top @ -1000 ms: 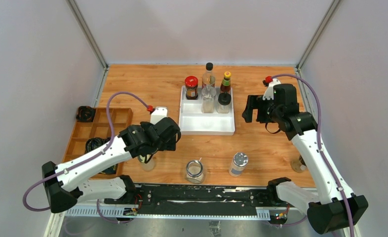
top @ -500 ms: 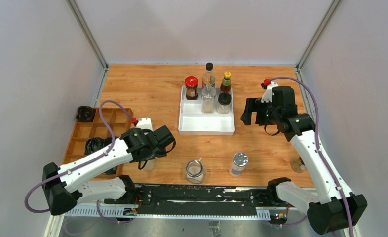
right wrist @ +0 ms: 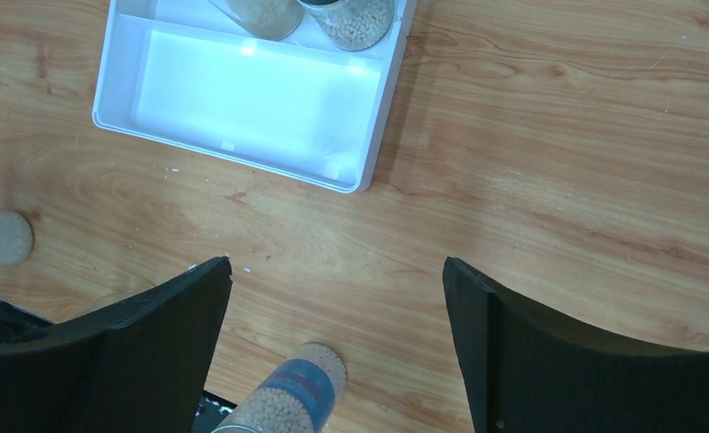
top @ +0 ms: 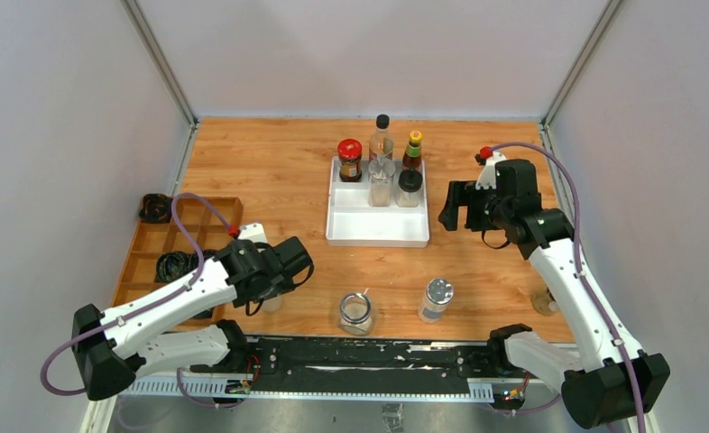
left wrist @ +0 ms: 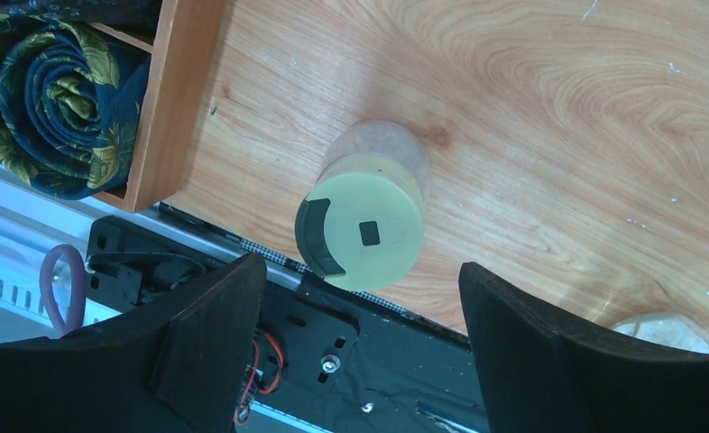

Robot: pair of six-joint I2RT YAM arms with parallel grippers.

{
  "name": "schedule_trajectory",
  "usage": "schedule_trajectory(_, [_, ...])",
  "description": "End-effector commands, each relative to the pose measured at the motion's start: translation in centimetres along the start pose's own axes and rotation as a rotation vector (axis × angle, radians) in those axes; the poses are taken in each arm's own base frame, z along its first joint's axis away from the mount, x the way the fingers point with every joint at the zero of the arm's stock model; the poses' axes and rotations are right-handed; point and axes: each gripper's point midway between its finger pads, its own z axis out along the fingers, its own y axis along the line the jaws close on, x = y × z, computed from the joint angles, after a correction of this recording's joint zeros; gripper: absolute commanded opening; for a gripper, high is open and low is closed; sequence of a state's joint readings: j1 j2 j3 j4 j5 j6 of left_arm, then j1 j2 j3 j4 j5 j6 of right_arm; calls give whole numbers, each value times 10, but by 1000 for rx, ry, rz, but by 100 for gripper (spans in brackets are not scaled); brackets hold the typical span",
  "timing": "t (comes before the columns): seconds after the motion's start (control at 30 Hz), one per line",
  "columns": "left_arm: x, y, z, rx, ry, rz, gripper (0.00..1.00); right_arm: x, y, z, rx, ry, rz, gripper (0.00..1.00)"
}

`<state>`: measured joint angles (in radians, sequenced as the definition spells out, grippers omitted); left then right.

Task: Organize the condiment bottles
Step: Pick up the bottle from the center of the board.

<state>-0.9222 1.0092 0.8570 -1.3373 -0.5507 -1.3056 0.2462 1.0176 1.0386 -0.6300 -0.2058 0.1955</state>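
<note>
Near edge, seven o'clock on the table [top: 270,171]: a small frosted jar [left wrist: 360,221] with a pale green cap stands upright just beside the wooden organizer [left wrist: 184,99]. The left gripper [left wrist: 362,271] hangs over it, jaws spread, touching nothing. Jar looks light, rigid, smooth-walled, likely slippery; best pinched across the body just under the cap. Farther off, at three o'clock of the white tray [top: 376,236], the right gripper [right wrist: 337,266] hovers wide apart, empty.

White tray [top: 376,230], wooden divided box [top: 157,240], rolled patterned cloth [left wrist: 58,99]
</note>
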Motion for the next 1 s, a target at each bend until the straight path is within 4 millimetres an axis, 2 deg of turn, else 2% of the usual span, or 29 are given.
schedule_trajectory(0.0, [-9, 6, 3, -33, -46, -39, 84, 5, 0, 0, -11, 1, 21, 93])
schedule_trajectory(0.27, [-18, 3, 10, -25, -60, -36, 77, 7, -1, 0, -8, 6, 18, 93])
schedule_trajectory(0.6, [-11, -5, 22, 2, -8, -4, 67, 10, -3, 2, -3, 12, 15, 92])
schedule_trajectory(0.8, [-8, -12, 26, 20, 6, 12, 54, 11, -3, 2, -2, 14, 14, 92])
schedule_trajectory(0.97, [-12, -16, 26, 20, 3, 25, 48, 13, -4, 3, 3, 18, 13, 92])
